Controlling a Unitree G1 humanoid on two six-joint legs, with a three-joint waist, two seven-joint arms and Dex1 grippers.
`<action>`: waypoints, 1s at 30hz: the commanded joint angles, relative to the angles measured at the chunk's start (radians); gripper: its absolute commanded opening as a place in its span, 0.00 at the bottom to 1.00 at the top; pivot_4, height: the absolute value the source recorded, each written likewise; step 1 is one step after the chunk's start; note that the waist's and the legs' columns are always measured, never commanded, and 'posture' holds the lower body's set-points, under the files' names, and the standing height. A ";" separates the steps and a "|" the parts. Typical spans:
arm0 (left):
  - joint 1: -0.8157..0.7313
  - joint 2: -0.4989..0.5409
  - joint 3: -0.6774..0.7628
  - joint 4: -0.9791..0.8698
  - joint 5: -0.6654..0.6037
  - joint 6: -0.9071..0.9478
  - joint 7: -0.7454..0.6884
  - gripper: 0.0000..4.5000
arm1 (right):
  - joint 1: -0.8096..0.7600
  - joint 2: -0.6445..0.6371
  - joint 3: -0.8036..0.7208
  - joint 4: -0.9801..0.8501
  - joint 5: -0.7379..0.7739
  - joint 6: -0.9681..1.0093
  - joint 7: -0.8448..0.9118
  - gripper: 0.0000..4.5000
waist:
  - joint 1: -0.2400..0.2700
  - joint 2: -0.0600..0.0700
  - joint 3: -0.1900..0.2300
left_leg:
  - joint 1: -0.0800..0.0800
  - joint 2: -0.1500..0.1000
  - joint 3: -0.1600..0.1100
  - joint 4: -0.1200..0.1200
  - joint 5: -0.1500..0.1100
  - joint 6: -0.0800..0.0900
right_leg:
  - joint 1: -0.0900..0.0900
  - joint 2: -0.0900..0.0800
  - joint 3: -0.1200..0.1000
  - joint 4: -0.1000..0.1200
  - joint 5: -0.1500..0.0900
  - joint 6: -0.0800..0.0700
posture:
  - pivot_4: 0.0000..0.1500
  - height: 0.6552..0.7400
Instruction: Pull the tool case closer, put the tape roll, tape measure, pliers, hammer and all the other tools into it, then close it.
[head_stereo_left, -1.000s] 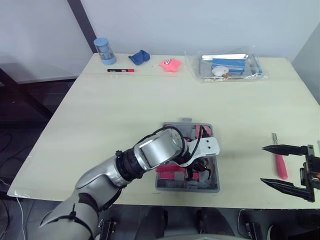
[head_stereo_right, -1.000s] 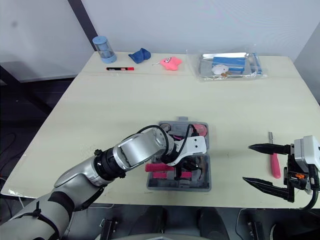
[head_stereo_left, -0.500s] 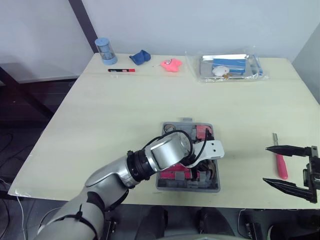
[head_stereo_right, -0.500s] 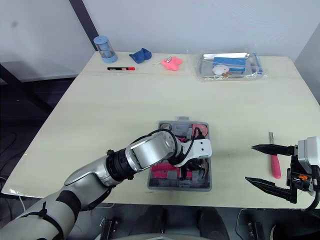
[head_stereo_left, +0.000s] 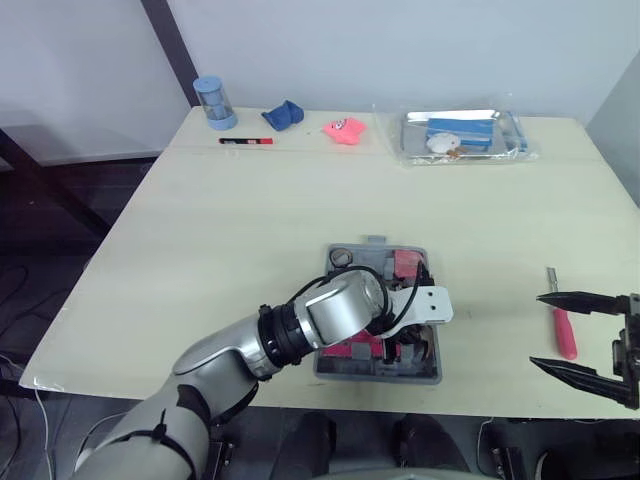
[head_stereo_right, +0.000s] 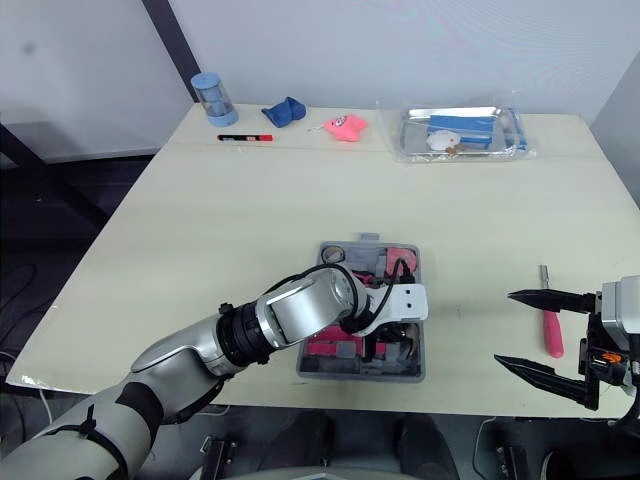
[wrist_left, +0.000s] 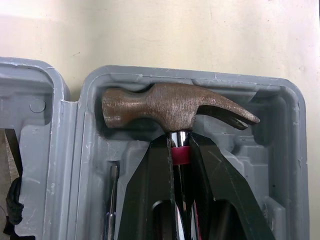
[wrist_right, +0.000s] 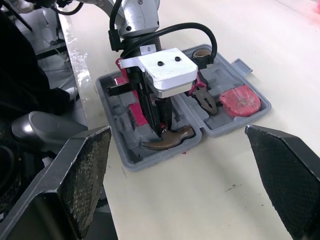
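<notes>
Grey moulded plastic, the tool case (head_stereo_left: 425, 374) lies open at about 6 o'clock on the pale table (head_stereo_left: 250, 220), close to the near edge. The left arm reaches into it from 7 o'clock. The left gripper (wrist_left: 178, 138) points down into the half of the case nearest the edge, and its two black fingers (wrist_left: 150, 190) are pressed against either side of the neck of the hammer (wrist_left: 170, 104), just under the head. The hammer's brown, worn head sits flat in its shaped recess, claw towards one corner of the case.

In the other half of the case I can see the pliers (wrist_right: 204, 97), the red tape measure (wrist_right: 240, 100) at the case's 1 o'clock corner, and the tape roll (head_stereo_left: 341, 258) at its 11 o'clock corner.

Over at 4 o'clock the right gripper (head_stereo_left: 537, 330) hangs at the table's edge with its fingers spread wide and nothing between them. A red-handled screwdriver (head_stereo_left: 562, 325) lies on the table just beside it, well apart from the case.

Along the far edge, from 11 to 1 o'clock, stand a blue cylindrical container (head_stereo_left: 210, 102), a red and black marker (head_stereo_left: 245, 141), a crumpled blue cloth (head_stereo_left: 283, 114), a pink toy (head_stereo_left: 343, 129) and a metal tray in a clear bag (head_stereo_left: 462, 135).
</notes>
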 joint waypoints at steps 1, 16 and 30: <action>0.006 0.002 -0.014 0.000 0.029 -0.031 -0.002 0.11 | -0.002 0.005 -0.024 -0.024 0.013 -0.012 -0.003 1.00 | 0.000 0.000 0.000 | 0.000 0.000 0.000 0.000 0.000 0.000 | 0.000 0.000 0.000 0.000 0.000 0.000 | 1.00 1.00; 0.082 0.195 0.295 -0.190 -0.163 -0.076 -0.185 0.62 | -0.019 0.013 -0.012 -0.011 0.006 -0.019 -0.013 1.00 | -0.005 0.001 0.000 | 0.001 0.001 -0.001 0.001 0.000 0.000 | 0.000 0.000 0.002 0.000 0.001 0.002 | 1.00 1.00; 0.481 0.427 0.676 -0.330 -0.341 -0.430 -0.369 0.62 | -0.046 0.020 0.015 0.013 -0.006 -0.031 -0.023 1.00 | -0.007 0.001 0.000 | 0.000 0.002 -0.005 0.001 -0.001 0.002 | -0.001 0.000 0.001 -0.001 0.001 0.002 | 1.00 1.00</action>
